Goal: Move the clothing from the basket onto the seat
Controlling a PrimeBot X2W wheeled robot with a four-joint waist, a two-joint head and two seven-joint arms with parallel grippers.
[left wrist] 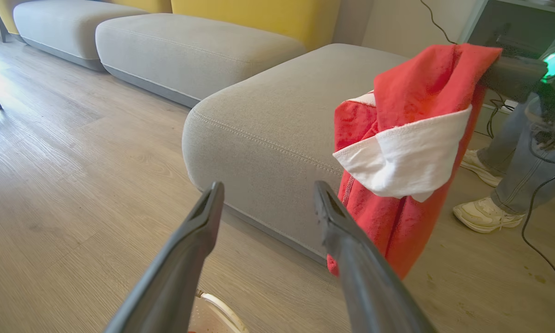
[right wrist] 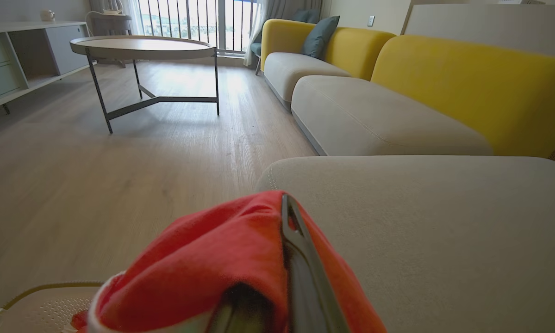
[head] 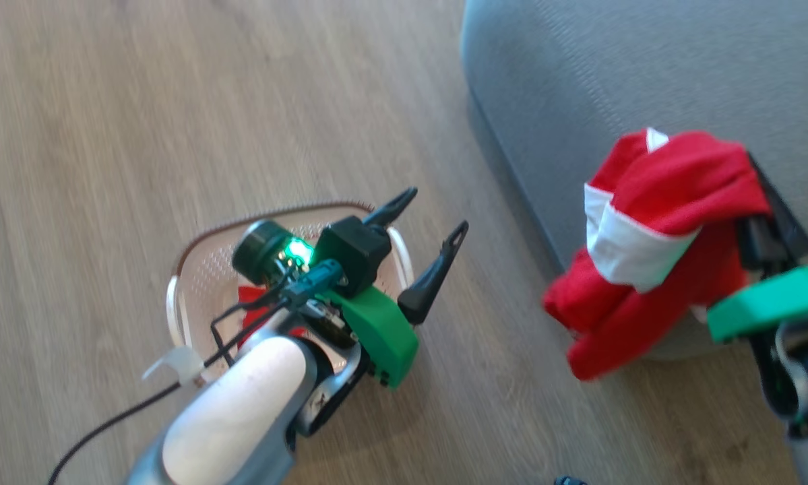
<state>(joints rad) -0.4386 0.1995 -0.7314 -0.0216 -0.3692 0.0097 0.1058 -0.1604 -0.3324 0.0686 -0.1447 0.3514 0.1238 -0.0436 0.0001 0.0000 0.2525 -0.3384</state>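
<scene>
Red soft-fabric clothing [head: 653,229] with a broad white band hangs bunched from the right tool [right wrist: 287,212]. Its two dark fingers are clenched on the upper folds. The large grey upholstered seat [head: 646,67], with a rounded corner and a line of light stitching, lies just ahead of and below this tool. The garment's lower folds dangle beneath the tool, in front of the cushion's side and above the pale wooden floor [head: 107,135].

The left tool [head: 436,212] is released, its fingers spread wide with nothing between them. The cream-white perforated plastic basket [head: 208,269] with a brown woven-look rim sits on the floor directly beneath and behind this tool. A patch of red cloth shows inside it under the left arm. Beyond the right tool, a person's [left wrist: 485,215] legs in jeans and pale shoes stand on the floor.
</scene>
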